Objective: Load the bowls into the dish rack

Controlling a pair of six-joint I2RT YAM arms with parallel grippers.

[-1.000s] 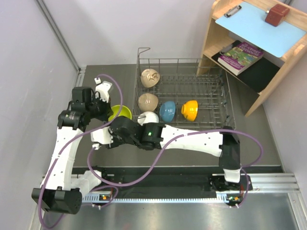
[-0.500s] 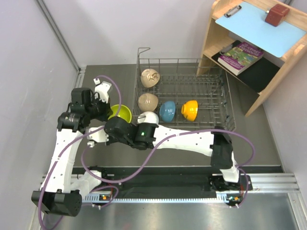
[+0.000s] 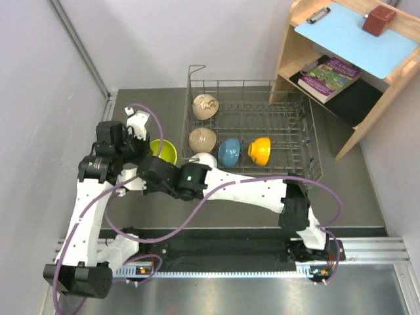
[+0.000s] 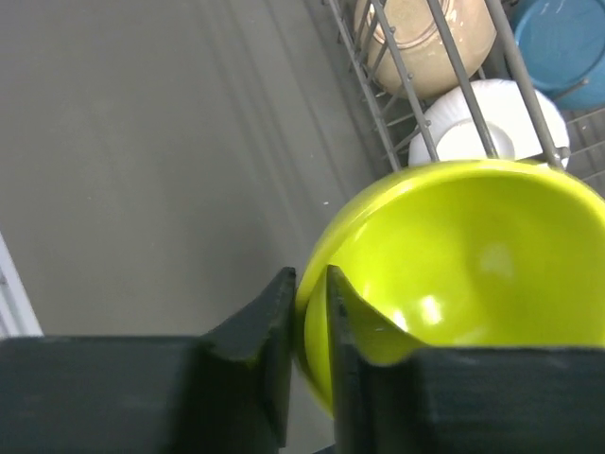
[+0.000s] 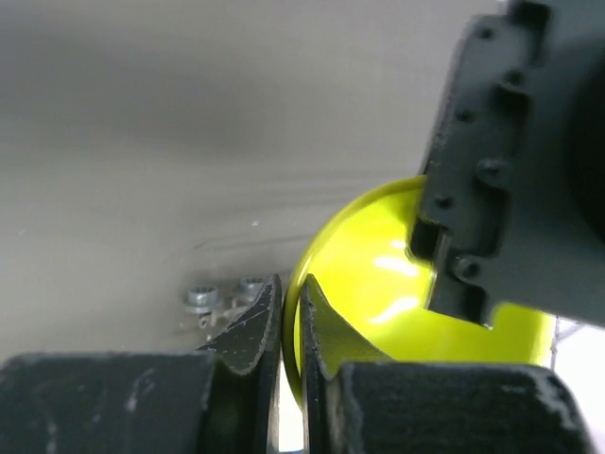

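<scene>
The yellow-green bowl (image 3: 165, 150) hangs just left of the dish rack (image 3: 308, 141), held by my right gripper as the left one lets go. My left gripper (image 3: 150, 151) (image 4: 308, 312) is opening around its rim from the left. My right gripper (image 3: 157, 165) (image 5: 291, 317) is shut on the near rim, one finger inside the yellow-green bowl (image 5: 378, 274) and one outside. In the rack stand two beige bowls (image 3: 205, 106) (image 3: 202, 139), a white bowl (image 3: 207, 159), a blue bowl (image 3: 229, 152) and an orange bowl (image 3: 260, 150). The left wrist view shows the yellow-green bowl (image 4: 473, 255) close to the rack's wires (image 4: 378, 104).
A wooden shelf unit (image 3: 354, 59) with a blue clipboard (image 3: 357, 31), a book (image 3: 330, 77) and a red block (image 3: 378, 20) stands at the back right. A wall (image 3: 39, 98) runs close along the left. The arms' rail (image 3: 230, 252) lies at the near edge.
My right gripper has closed on the near rim of the yellow-green bowl. The left gripper has begun to open and barely shifted.
</scene>
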